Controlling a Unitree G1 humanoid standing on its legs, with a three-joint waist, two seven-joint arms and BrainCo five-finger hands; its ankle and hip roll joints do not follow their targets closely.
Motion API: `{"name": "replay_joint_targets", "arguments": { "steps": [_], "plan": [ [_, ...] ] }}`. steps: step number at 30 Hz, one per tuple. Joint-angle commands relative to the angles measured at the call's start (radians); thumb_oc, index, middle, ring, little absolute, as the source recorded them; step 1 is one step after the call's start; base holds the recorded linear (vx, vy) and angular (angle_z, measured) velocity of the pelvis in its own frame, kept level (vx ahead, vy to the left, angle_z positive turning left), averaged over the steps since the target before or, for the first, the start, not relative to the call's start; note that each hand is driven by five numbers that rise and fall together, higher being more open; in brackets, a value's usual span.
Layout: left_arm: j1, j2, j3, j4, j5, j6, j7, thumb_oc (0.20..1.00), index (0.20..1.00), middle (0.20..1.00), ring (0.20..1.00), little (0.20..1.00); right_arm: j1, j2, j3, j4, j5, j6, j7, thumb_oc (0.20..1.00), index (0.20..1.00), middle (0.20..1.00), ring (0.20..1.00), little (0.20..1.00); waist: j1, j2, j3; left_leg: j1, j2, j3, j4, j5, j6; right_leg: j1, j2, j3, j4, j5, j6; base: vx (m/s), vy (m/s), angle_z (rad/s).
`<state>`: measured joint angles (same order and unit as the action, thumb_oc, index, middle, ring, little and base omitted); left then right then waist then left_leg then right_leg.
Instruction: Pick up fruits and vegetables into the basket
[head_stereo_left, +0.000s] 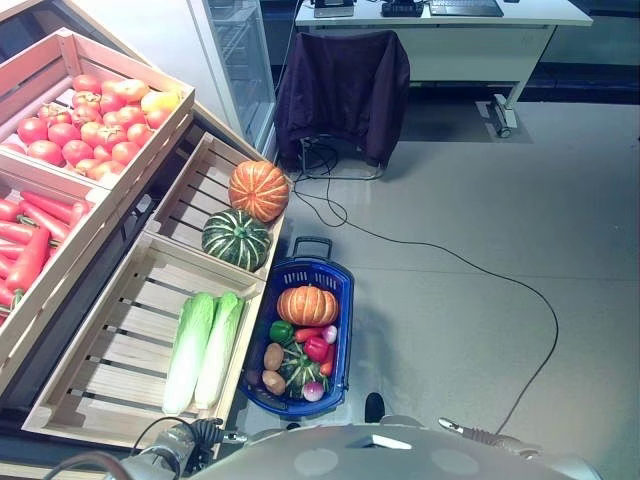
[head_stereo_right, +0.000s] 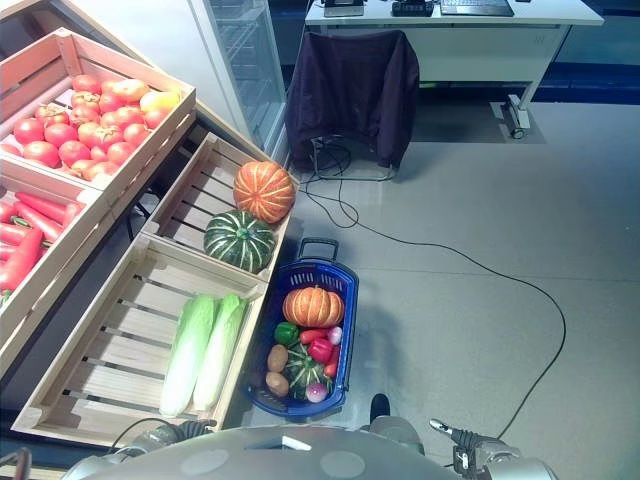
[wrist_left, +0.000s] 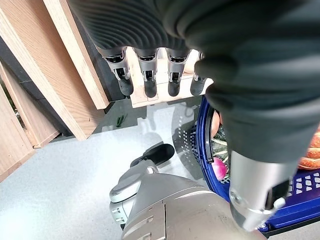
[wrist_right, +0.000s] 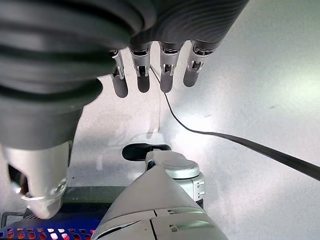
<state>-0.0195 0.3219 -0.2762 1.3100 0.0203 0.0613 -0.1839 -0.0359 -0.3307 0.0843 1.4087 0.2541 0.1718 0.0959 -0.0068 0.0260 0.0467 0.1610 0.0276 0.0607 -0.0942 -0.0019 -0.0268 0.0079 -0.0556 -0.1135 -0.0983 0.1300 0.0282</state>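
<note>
Hidden or cut off: the carrot crate (head_stereo_left: 40, 250) runs off the frame edge, so part of its load is cut away; small items deep in the basket overlap and the lowest are hard to name.
Floor: pale grey, with a thin black cable (head_stereo_left: 480, 265) curving across it from the chair (head_stereo_left: 343, 92) area.
Room: a dark cloth hangs over the chair, a white desk (head_stereo_left: 440, 25) stands behind it, and a glass-fronted cabinet (head_stereo_left: 240, 60) rises beside the crates.
Basket: blue plastic basket (head_stereo_left: 343, 300) on the floor, just beside the cabbage crate (head_stereo_left: 120, 340); it holds an orange pumpkin (head_stereo_left: 307, 305), a small green striped squash (head_stereo_left: 298, 366), a green pepper (head_stereo_left: 281, 332), a red pepper (head_stereo_left: 317, 348), two potatoes (head_stereo_left: 273, 356) and a small pinkish bulb (head_stereo_left: 313, 391).
Top crate: tomatoes (head_stereo_left: 80, 130) and a few yellower fruits.
Middle crate: one orange pumpkin (head_stereo_left: 258, 190) and one dark green striped pumpkin (head_stereo_left: 236, 239), side by side.
Lower crate: two napa cabbages (head_stereo_left: 205, 350) lying lengthwise, touching.
Left hand (wrist_left: 150, 75): fingers straight and relaxed, empty, hanging near the crate's wooden edge with the basket beside it.
Right hand (wrist_right: 155, 70): fingers straight, empty, hanging over bare floor.
</note>
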Motion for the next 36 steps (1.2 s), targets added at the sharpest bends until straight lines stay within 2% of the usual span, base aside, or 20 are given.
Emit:
{"name": "replay_joint_targets", "arguments": {
  "steps": [1, 18, 24, 29, 36],
  "plan": [
    [-0.053, -0.010, 0.028, 0.050, -0.019, -0.018, 0.009, 1.000, 1.000, 1.000, 1.000, 1.000, -0.070, 0.006, 0.017, 0.055, 0.020, 0.000, 0.001, 1.000, 1.000, 1.000, 1.000, 1.000, -0.015, -0.016, 0.021, -0.044, -0.001, -0.040, 0.007, -0.070, -0.020, 0.100, -0.032, 0.024, 0.011, -0.146, 0.094, 0.00, 0.000, 0.00],
    [-0.053, -0.004, 0.032, 0.048, -0.017, -0.024, 0.024, 1.000, 1.000, 1.000, 1.000, 1.000, -0.073, -0.001, 0.017, 0.055, 0.015, 0.004, 0.005, 1.000, 1.000, 1.000, 1.000, 1.000, -0.007, -0.021, 0.019, -0.042, 0.000, -0.052, 0.007, -0.069, -0.023, 0.108, -0.030, 0.015, 0.011, -0.150, 0.093, 0.00, 0.000, 0.00],
    [-0.044, 0.001, 0.038, 0.044, -0.016, -0.023, 0.029, 1.000, 1.000, 1.000, 1.000, 1.000, -0.070, -0.008, 0.012, 0.048, 0.011, 0.011, 0.007, 1.000, 1.000, 1.000, 1.000, 1.000, -0.002, -0.022, 0.036, -0.061, 0.001, -0.058, 0.007, -0.057, -0.026, 0.096, -0.030, 0.013, 0.011, -0.144, 0.094, 0.00, 0.000, 0.00],
    [-0.027, 0.002, 0.026, 0.036, -0.029, -0.029, 0.038, 1.000, 1.000, 1.000, 1.000, 1.000, -0.065, -0.014, 0.017, 0.042, 0.014, 0.013, 0.009, 1.000, 1.000, 1.000, 1.000, 1.000, 0.002, -0.019, 0.065, -0.103, -0.001, -0.063, 0.007, -0.040, -0.024, 0.061, -0.027, 0.013, 0.011, -0.136, 0.091, -0.03, -0.003, 0.03],
    [-0.072, -0.002, -0.009, 0.005, -0.092, -0.039, 0.060, 1.000, 1.000, 1.000, 1.000, 1.000, -0.113, -0.013, 0.055, 0.010, 0.080, 0.002, -0.021, 1.000, 1.000, 1.000, 1.000, 1.000, -0.008, 0.001, 0.177, -0.229, -0.010, -0.074, 0.007, 0.009, -0.016, -0.061, -0.014, 0.040, 0.011, -0.104, 0.075, -0.16, -0.011, 0.06]
  ]
}}
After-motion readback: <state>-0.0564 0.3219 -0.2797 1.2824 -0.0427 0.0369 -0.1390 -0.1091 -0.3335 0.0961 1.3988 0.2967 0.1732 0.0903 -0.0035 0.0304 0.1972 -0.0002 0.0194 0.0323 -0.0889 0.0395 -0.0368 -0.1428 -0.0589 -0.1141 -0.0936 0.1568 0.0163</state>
